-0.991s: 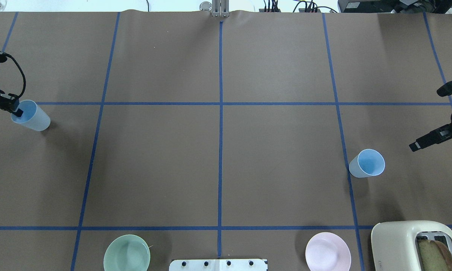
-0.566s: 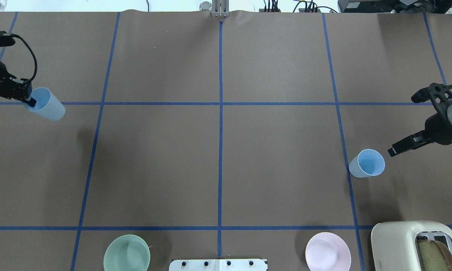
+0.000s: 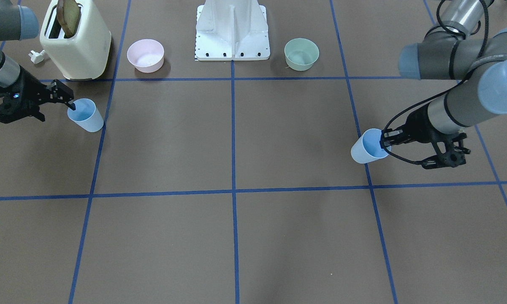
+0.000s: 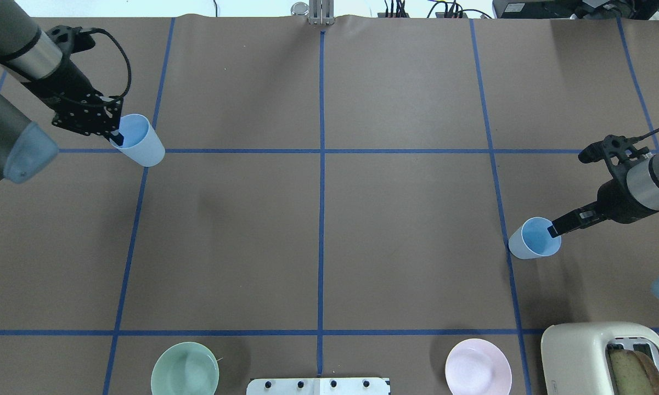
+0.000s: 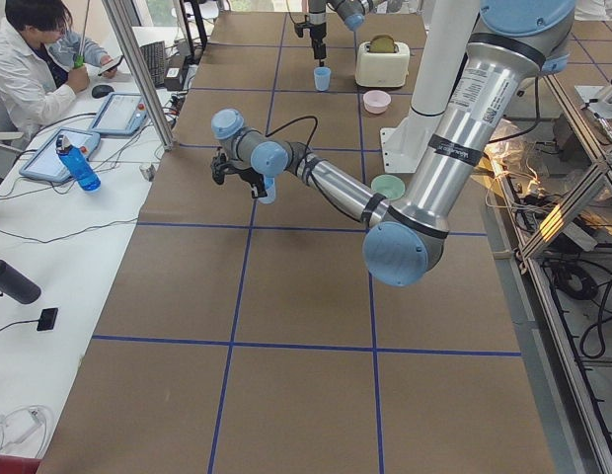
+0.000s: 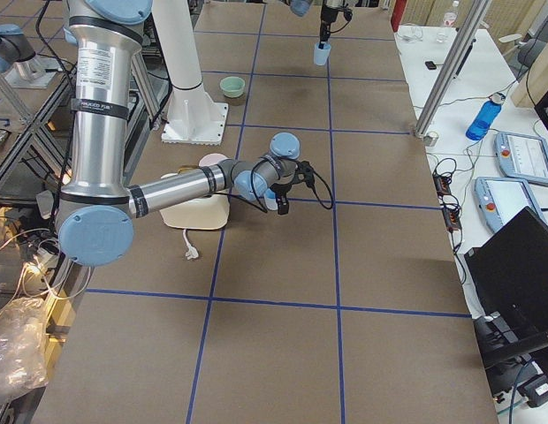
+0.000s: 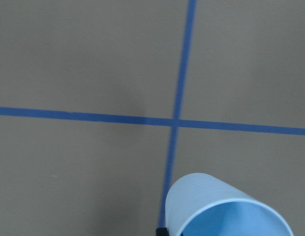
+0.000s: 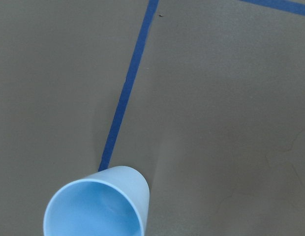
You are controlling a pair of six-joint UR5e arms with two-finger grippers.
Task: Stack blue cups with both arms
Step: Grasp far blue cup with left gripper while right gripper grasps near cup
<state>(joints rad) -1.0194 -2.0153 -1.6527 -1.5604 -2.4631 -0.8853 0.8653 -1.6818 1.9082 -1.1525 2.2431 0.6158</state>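
Note:
Two pale-blue cups. My left gripper is shut on the rim of one cup, one finger inside it, and holds it tilted above the table at the far left; it also shows in the front view and the left wrist view. The other cup stands upright on the table at the right, on a blue tape line. My right gripper is at that cup's right rim with a fingertip over the edge, and its jaws look open. This cup shows in the front view and the right wrist view.
A mint-green bowl and a pink bowl sit near the white pedestal base. A cream toaster with bread stands at the near right, close to the right cup. Blue tape lines grid the brown table.
My left gripper has carried its cup to the right and away from the robot. My right gripper has moved left, down to the standing cup's rim. That cup has not moved.

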